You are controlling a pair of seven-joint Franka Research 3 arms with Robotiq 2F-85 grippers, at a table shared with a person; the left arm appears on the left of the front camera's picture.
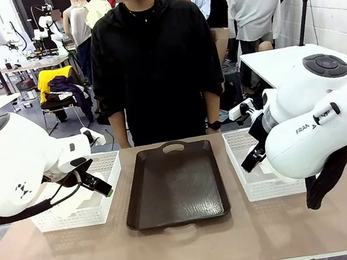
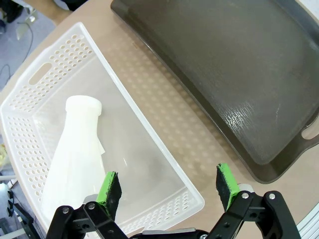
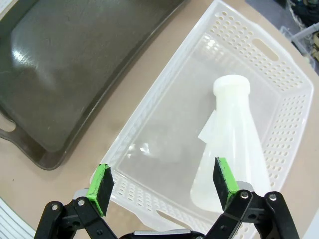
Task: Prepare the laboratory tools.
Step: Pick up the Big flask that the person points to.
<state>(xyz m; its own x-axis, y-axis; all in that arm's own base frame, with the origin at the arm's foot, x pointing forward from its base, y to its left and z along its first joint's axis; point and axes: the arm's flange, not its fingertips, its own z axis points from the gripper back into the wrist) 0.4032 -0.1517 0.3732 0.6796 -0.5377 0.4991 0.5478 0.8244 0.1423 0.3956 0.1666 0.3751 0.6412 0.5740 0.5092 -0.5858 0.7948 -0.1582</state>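
Observation:
A frosted-white conical flask (image 2: 75, 154) lies on its side in the left white mesh basket (image 2: 144, 129), neck pointing away from the camera. My left gripper (image 2: 168, 186) hangs open above that basket's near wall, its green pads (image 2: 108, 189) empty. A second frosted flask (image 3: 232, 144) lies on its side in the right mesh basket (image 3: 164, 89). Over it my right gripper (image 3: 162, 183) stands open with nothing between the fingers. In the front view the left gripper (image 1: 96, 182) is over the left basket (image 1: 106, 179) and the right gripper (image 1: 252, 155) over the right basket (image 1: 240, 159).
A dark brown rectangular tray (image 1: 175, 185) with handles lies between the two baskets, nothing on it. A person in black (image 1: 153, 61) stands at the far side of the table, arms down. The near table strip (image 1: 178, 247) is bare.

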